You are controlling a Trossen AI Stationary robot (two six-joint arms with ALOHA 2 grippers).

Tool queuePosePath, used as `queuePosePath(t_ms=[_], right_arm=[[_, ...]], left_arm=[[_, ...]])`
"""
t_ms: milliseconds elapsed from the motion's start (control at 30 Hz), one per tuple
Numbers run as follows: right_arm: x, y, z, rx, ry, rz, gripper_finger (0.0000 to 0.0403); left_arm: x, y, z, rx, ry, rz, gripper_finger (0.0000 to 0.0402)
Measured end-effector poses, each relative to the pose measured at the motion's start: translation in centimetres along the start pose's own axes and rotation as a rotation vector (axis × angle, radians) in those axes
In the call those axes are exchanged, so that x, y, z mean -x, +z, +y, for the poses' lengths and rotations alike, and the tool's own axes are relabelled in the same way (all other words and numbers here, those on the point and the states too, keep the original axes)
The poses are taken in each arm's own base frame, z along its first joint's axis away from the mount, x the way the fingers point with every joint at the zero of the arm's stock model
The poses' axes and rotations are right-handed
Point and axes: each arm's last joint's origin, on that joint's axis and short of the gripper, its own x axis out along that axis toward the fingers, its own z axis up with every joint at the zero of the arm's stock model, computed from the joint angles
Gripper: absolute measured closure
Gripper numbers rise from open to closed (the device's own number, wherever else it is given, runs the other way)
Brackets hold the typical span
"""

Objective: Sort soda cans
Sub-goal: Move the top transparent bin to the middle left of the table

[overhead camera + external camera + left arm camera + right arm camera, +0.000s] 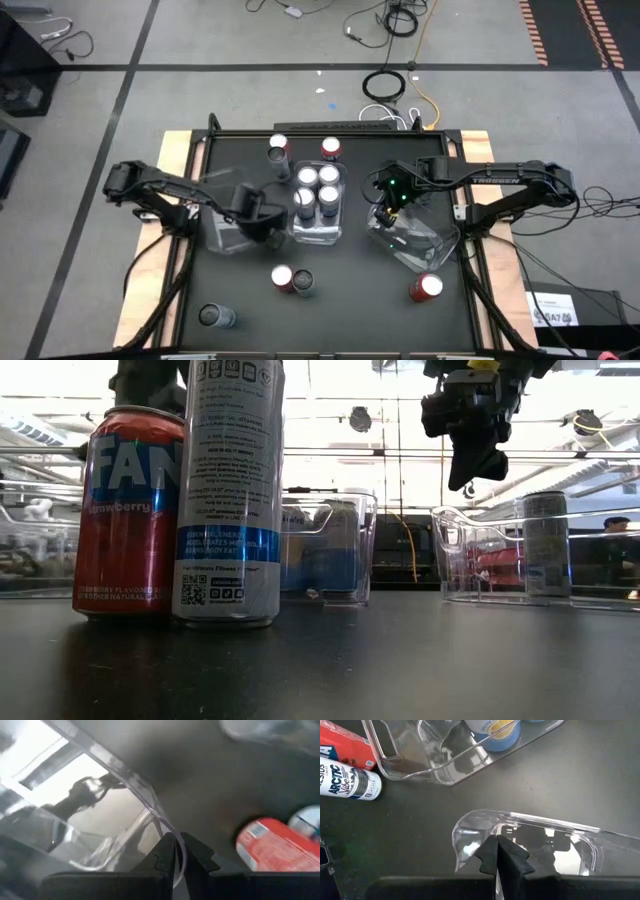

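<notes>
The left gripper, just left of the frame's centre, is clenched on the rim of the left bin; its fingers pinch the clear wall between them. The right gripper, right of centre, is shut on nothing above the right bin. Between them the middle bin holds four blue-silver cans. Three more cans stand above it. A red can and a silver one stand together below centre, another red can at lower right, a grey can at lower left.
</notes>
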Motion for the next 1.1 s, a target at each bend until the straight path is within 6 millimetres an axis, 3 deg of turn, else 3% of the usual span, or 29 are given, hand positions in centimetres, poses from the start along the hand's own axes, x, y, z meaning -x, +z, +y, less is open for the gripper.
queuePosePath(t_ms=[200,667,1000,1100], right_arm=[[0.01,0.04,0.02,-0.005,0.002,-0.004,0.0403],[0.01,0.16,0.08,-0.054,0.008,-0.016,0.0403],[0.02,0.39,0.20,-0.070,0.021,-0.039,0.0403],[0.02,0.47,0.24,-0.073,0.026,-0.047,0.0403]], left_arm=[[-0.05,-0.25,-0.99,-0.145,-0.047,-0.076,0.0369],[-0.05,-0.38,-1.19,-0.347,-0.064,-0.069,0.0368],[-0.04,-0.33,-1.21,-0.367,-0.065,-0.074,0.0367],[-0.02,-0.14,-1.17,-0.323,-0.070,-0.076,0.0348]])
